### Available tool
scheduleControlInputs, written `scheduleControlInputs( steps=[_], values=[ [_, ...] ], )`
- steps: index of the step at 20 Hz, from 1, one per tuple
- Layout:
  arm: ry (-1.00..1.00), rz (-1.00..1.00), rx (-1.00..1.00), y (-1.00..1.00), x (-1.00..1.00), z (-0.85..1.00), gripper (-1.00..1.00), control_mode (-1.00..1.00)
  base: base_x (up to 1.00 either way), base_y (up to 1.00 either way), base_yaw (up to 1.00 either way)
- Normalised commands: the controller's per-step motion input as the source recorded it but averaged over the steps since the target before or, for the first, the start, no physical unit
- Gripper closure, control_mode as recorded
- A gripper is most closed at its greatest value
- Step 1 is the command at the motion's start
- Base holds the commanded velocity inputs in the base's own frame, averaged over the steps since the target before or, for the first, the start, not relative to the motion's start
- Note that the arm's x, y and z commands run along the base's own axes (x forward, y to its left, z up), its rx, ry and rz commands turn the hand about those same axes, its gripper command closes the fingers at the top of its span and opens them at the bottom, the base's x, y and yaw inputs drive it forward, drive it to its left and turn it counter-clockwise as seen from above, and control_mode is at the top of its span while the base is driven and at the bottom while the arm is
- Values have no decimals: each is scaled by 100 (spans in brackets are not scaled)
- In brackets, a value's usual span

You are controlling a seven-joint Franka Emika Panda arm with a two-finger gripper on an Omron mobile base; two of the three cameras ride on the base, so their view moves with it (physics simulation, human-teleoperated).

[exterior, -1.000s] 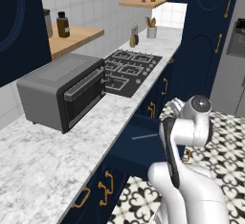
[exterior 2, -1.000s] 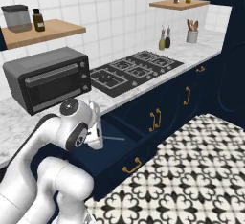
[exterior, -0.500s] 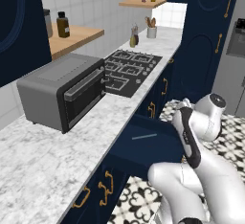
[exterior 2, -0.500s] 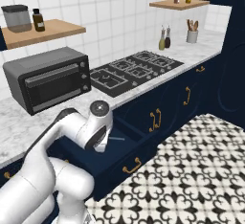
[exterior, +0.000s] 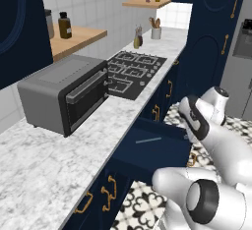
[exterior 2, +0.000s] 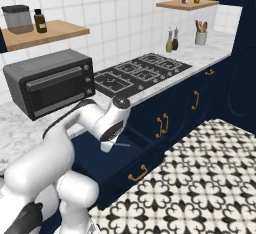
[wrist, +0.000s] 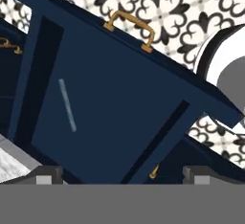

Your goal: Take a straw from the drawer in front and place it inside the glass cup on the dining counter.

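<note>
While over drawer [wrist: 119, 113], gripper [wrist: 119, 173] agape.

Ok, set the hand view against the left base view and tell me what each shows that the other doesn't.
Hand view alone: the wide-apart fingers. Left base view alone: the toaster oven and the stovetop. Both: the drawer's gold handle on its front edge, the open drawer with the straw lying loose on its dark floor, the marble worktop and the patterned floor tiles.
</note>
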Motion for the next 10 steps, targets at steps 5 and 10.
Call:
scheduleControlInputs(
  steps=[5, 10],
  values=[
    [-3, 0, 4, 5, 19, -53, -100, -100, 0, 0, 0],
    [3, 0, 0, 27, 40, -46, -100, -100, 0, 0, 0]
  ],
)
